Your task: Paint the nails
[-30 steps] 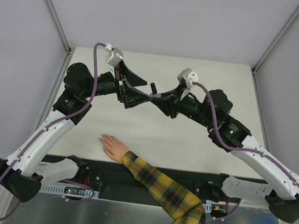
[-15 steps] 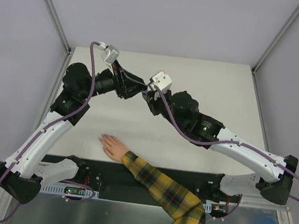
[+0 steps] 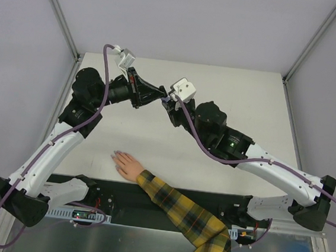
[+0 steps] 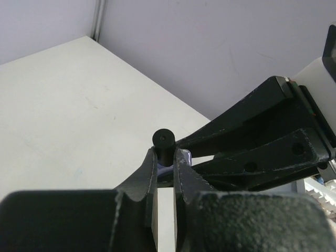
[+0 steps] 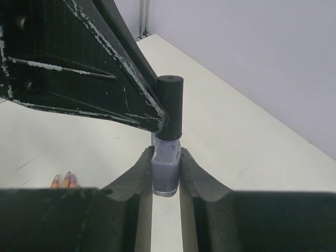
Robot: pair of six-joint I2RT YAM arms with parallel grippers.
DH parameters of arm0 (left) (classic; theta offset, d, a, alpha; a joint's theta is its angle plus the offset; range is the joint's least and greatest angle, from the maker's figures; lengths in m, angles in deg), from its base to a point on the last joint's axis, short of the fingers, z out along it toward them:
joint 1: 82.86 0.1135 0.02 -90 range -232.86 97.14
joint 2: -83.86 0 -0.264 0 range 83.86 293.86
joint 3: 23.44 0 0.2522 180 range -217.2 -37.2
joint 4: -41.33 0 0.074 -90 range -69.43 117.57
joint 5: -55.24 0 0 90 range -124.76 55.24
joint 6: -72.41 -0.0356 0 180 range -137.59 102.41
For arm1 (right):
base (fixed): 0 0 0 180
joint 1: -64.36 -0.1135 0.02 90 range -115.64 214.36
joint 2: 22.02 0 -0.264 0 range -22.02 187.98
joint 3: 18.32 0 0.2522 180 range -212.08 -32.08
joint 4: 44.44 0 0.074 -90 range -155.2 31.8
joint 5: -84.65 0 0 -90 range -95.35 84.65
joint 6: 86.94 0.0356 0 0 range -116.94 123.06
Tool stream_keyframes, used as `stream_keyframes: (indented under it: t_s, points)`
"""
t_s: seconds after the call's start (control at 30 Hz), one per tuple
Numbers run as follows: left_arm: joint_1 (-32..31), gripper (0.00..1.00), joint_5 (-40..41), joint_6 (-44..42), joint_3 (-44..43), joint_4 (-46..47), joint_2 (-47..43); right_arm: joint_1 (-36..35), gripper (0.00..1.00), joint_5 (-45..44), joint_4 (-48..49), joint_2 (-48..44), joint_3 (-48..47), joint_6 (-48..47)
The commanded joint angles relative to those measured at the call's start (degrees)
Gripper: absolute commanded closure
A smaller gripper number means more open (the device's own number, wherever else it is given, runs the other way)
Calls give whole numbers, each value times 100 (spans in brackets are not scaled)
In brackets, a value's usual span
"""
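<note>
Where your two arms meet over the table (image 3: 254,92), the right gripper (image 5: 166,160) pinches the purple polish bottle (image 5: 166,173) by its body, and the left gripper (image 4: 166,160) is clamped on its black cap (image 4: 163,140). The nails (image 3: 116,154) tip the mannequin hand (image 3: 129,166), well apart at 7 o'clock from the bottle, pointing toward 10 o'clock.

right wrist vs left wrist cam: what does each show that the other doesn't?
Right wrist only: the purple bottle body pinched in the right claw, and the mannequin hand fingertips at lower left. Left wrist only: the black cap seen nearly end-on, pinched in the left claw, with the bottle body almost hidden. Both: the cap, the opposite arm's claw, the white table, the wall.
</note>
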Motion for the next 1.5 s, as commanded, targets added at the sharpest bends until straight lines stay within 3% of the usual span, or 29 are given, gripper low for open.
stream_keyframes:
  t_s: [0.0, 0.1, 0.13, 0.23, 0.3, 0.47, 0.63, 0.87, 1.03, 1.13, 1.3, 1.47]
  points:
    - [45, 100, -1161, 457, -36, 1156, 114, 28, 100, 575, 401, -396, 152, -231]
    - [62, 100, -1935, 1020, 96, 1870, 281, 561, 100, 2301, 410, -765, 372, 84]
    - [62, 100, -2060, 1143, 113, 2290, 325, 860, 100, 4179, 462, -793, 390, 338]
    - [62, 100, -2368, 1434, 193, 2750, 369, 1759, 100, 7044, 1022, -723, 338, 1385]
    - [62, 100, -2404, 1364, 184, 2734, 317, 1935, 100, 7308, 1016, -749, 311, 1526]
    - [62, 97, -2176, 891, 96, 2104, 158, 2147, 99, 6617, 454, -872, 293, 1457]
    - [62, 43, -1754, 406, 52, 1574, -70, 2068, 100, 4906, 260, -1013, 504, 1439]
    - [62, 37, -586, 230, 52, 889, -88, 1085, 99, 2521, 199, -855, 374, 1062]
    - [62, 47, -374, 265, 34, 660, 0, 609, 100, 1465, 155, -460, 66, 807]
    - [62, 60, -400, 265, 17, 642, 9, 425, 100, 1219, 172, -310, -49, 789]
    - [62, 100, -602, 256, -53, 642, 61, 222, 100, 762, 269, -257, -84, 639]
    - [62, 100, -1584, 712, -10, 1508, 237, 257, 100, 840, 269, -432, -5, 508]
